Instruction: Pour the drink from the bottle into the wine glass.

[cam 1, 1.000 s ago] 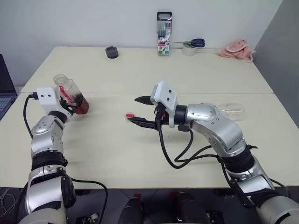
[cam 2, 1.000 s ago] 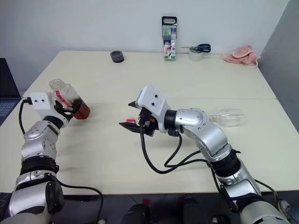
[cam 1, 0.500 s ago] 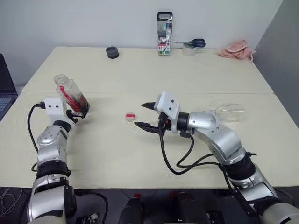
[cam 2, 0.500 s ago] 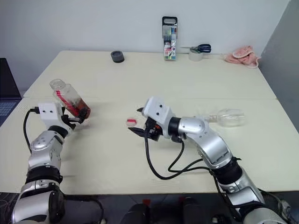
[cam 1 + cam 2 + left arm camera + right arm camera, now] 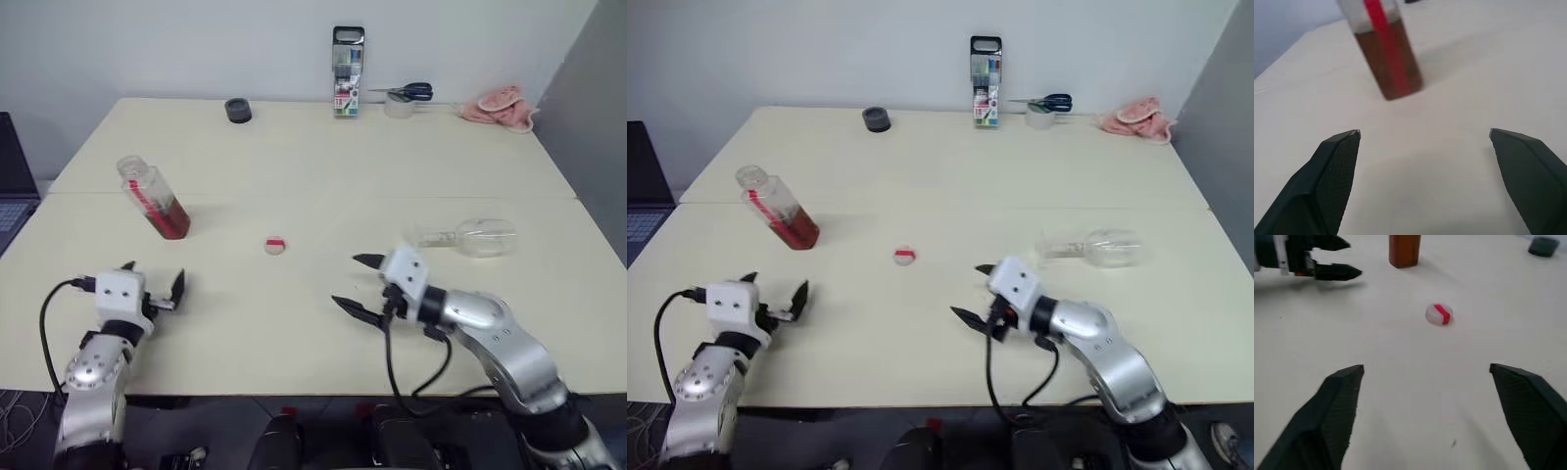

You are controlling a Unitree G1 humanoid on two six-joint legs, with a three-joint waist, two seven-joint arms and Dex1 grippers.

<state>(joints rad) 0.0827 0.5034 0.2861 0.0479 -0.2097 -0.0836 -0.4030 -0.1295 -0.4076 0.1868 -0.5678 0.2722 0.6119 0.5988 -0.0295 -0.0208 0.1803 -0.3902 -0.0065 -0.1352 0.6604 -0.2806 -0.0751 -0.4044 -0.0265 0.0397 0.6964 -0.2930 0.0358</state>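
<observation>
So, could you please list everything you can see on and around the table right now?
bottle: one, clear, amber drink, uncapped, left side of table
cap: one, white, red stripe, mid-table
wine glass: one, clear, lying on its side, right
marker case: one, upright, far edge
scissors: one, blue handles, far edge
cloth: one, pink, far right corner
dark round object: one, far left
laptop: one, left
left claw: open
right claw: open

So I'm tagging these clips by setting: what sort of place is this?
Probably an office or lab workspace: pale tables pushed together by a plain wall, with a marker case, scissors and a laptop at the edge.
</observation>
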